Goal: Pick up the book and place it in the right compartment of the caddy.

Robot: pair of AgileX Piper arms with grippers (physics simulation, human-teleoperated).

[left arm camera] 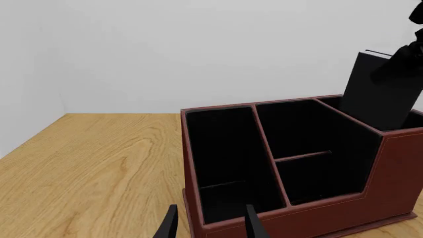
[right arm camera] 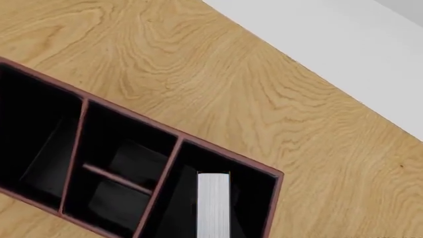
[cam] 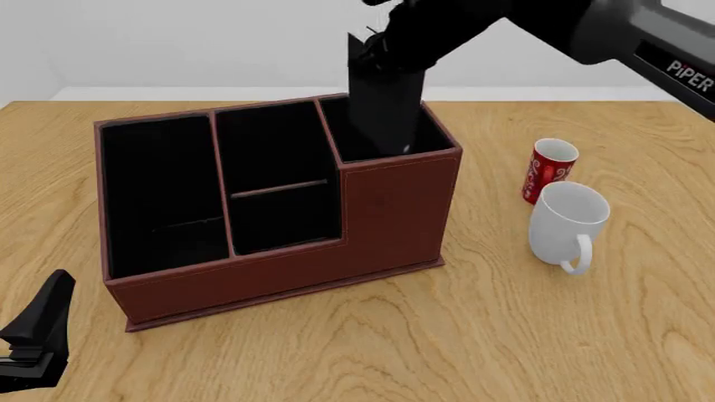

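The black book stands upright with its lower end inside the right compartment of the reddish-brown caddy. My right gripper is at the book's top edge, shut on it. In the left wrist view the book rises out of the caddy with the right gripper on its upper corner. In the right wrist view the book's white page edges show inside the caddy. My left gripper is open and holds nothing, low at the caddy's front left corner.
A white mug and a red can stand to the right of the caddy. The caddy's long section and the crossbar section show only black lining. A white wall runs behind the table.
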